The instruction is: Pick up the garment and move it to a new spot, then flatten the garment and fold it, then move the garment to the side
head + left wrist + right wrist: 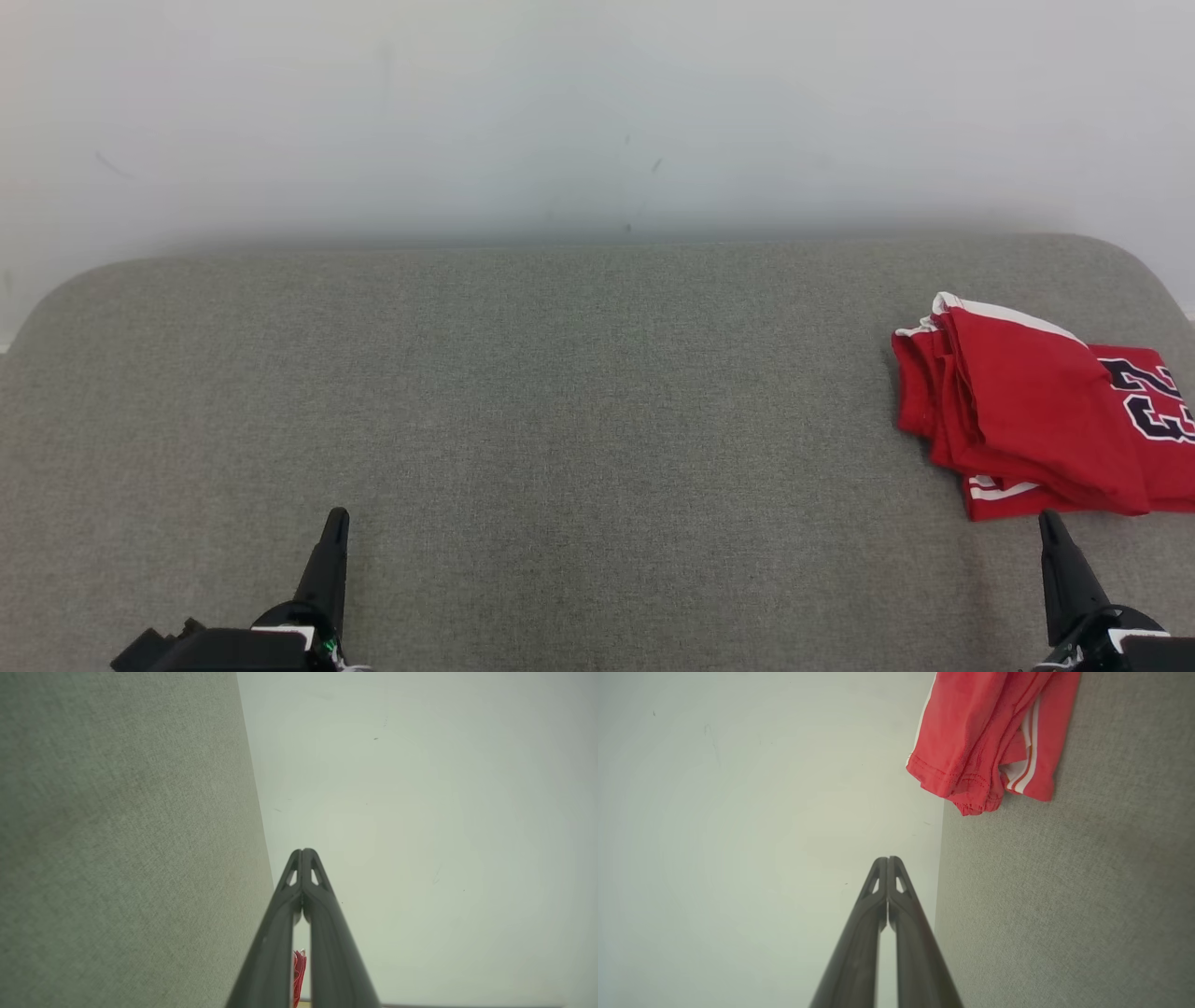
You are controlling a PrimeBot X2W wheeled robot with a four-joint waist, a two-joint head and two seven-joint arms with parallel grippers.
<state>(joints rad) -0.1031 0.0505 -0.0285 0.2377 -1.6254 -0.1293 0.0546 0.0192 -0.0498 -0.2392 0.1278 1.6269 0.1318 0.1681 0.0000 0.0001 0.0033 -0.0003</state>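
- Two grippers sit low over the grey fabric surface (560, 392): in the head view the left gripper (336, 516) is at 7 o'clock and the right gripper (1047, 518) at 5 o'clock.
- Each has its fingers pressed together, tips touching, with nothing between them.
- The garment (1036, 420) is red with white trim and dark numerals. It lies folded at 3 o'clock, by the surface's right edge.
- Its near hem is just beyond the right gripper's tips, at their 12 o'clock, not touching.
- It lies well apart from the left gripper, toward that gripper's 2 o'clock.
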